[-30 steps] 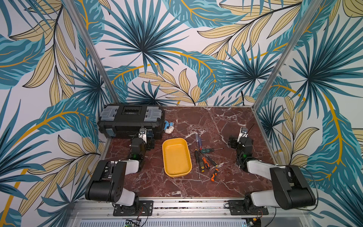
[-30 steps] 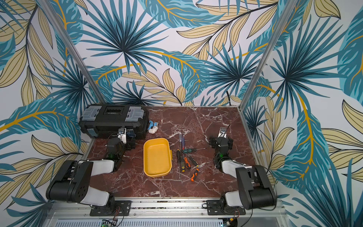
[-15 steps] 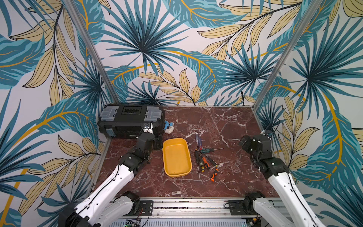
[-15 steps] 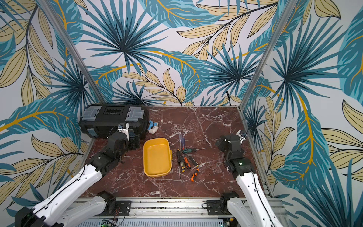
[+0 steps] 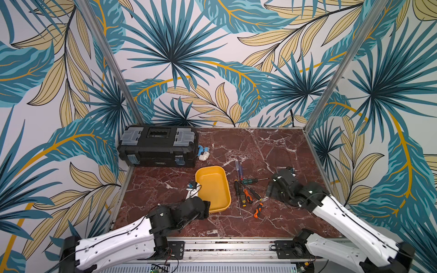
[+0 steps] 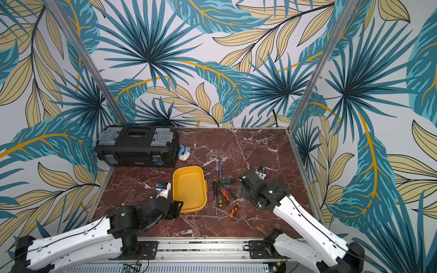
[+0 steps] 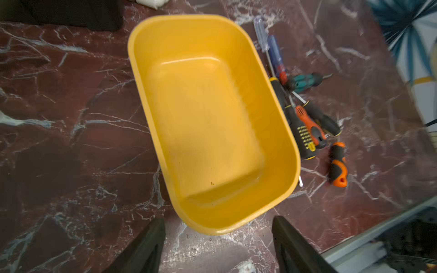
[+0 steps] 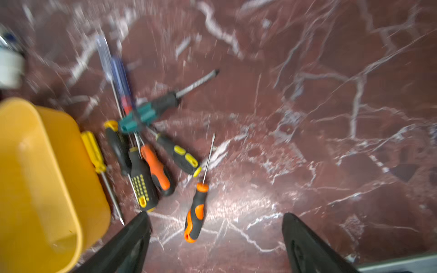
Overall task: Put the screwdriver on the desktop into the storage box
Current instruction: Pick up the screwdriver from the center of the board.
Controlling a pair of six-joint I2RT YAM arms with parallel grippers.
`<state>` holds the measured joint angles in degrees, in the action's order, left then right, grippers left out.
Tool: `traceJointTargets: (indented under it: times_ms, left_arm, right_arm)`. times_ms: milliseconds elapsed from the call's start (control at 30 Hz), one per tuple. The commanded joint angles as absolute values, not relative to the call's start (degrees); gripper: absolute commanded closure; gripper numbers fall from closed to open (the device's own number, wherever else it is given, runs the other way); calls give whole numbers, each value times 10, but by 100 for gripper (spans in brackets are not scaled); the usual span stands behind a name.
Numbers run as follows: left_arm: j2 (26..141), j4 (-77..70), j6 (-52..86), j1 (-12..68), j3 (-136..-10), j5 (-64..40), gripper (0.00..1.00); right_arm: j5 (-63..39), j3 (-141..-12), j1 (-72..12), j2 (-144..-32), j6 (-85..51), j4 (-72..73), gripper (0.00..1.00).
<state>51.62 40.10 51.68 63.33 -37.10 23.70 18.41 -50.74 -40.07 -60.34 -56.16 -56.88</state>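
No writing can be read: the black toolbox (image 5: 158, 151) bears a small plate on its front, its letters too small to make out. One yellow storage box (image 5: 212, 186) sits mid-tabletop (image 5: 267, 151). Just beside it, on the marble, the blurred right wrist view lets me count nine screwdrivers (image 8: 155, 167): eight crossing in a heap, and one orange-and-black screwdriver (image 8: 195, 212) slightly apart. The left tool (image 7: 218, 221) hangs spread at the box's near end, gripping nothing. The right tool (image 8: 215, 214) is spread too, above the lone orange-and-black one.
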Motion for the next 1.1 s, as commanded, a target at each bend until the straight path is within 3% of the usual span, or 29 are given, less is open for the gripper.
traceJointTargets:
  times_ms: [0, 200, 433, 600, 900, 1067]
  left_arm:
    - [590, 423, 534, 643, -462, 290, 23]
    - [649, 400, 523, 642, -507, 318, 23]
    - [652, 352, 496, 635, -506, 348, 22]
    - [624, 323, 517, 622, -489, 344, 22]
    - [596, 289, 546, 611, -443, 309, 22]
    - [574, 274, 553, 608, -413, 288, 23]
  right_arm:
    - [199, -481, -457, -630, -644, -612, 11]
    - [160, -406, -490, -626, -650, -524, 28]
    - [117, -343, -507, -623, -636, -405, 35]
    - [112, -337, -511, -617, -618, -390, 36]
    - [117, -322, -511, -678, -641, -349, 50]
    - [111, -302, -511, -703, -662, -316, 53]
